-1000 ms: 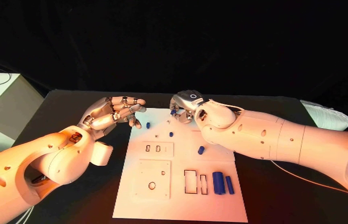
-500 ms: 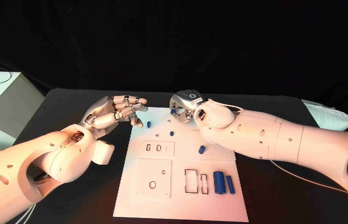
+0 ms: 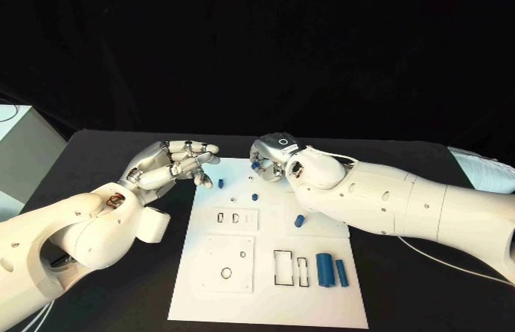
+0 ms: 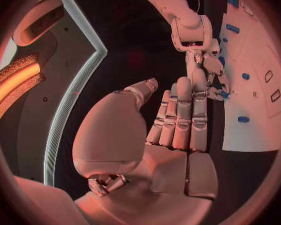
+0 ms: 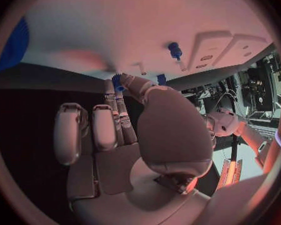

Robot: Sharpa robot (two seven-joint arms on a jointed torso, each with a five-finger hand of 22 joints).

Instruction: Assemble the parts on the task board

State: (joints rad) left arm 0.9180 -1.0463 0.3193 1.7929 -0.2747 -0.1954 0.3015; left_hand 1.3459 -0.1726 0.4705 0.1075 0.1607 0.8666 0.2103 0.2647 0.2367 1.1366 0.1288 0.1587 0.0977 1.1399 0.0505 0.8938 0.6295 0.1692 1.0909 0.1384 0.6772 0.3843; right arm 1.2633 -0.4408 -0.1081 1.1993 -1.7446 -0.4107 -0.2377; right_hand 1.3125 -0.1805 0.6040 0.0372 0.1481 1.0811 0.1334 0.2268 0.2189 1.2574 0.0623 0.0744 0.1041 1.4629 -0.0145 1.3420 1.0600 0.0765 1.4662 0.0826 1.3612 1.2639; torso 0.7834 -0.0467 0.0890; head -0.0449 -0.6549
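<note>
The white task board [image 3: 269, 287] lies in the middle of the black table. My right hand [image 3: 274, 161] hovers over its far edge and pinches a small blue part [image 5: 117, 81] between thumb and finger. My left hand [image 3: 172, 165] hangs at the board's far left corner with its fingers side by side [image 4: 181, 115], the thumb apart, and nothing in it. Small blue pegs [image 3: 220, 184] [image 3: 254, 196] stand near the far edge, and another blue piece [image 3: 298, 221] lies mid-board. Two longer blue parts [image 3: 324, 269] [image 3: 340, 272] lie at the near right.
Rectangular slots [image 3: 228, 218] [image 3: 281, 267] and a round hole [image 3: 226, 273] are cut into the board. A pale box [image 3: 16, 149] stands at the table's left edge. Bare black table [image 3: 129, 295] borders the board on both sides.
</note>
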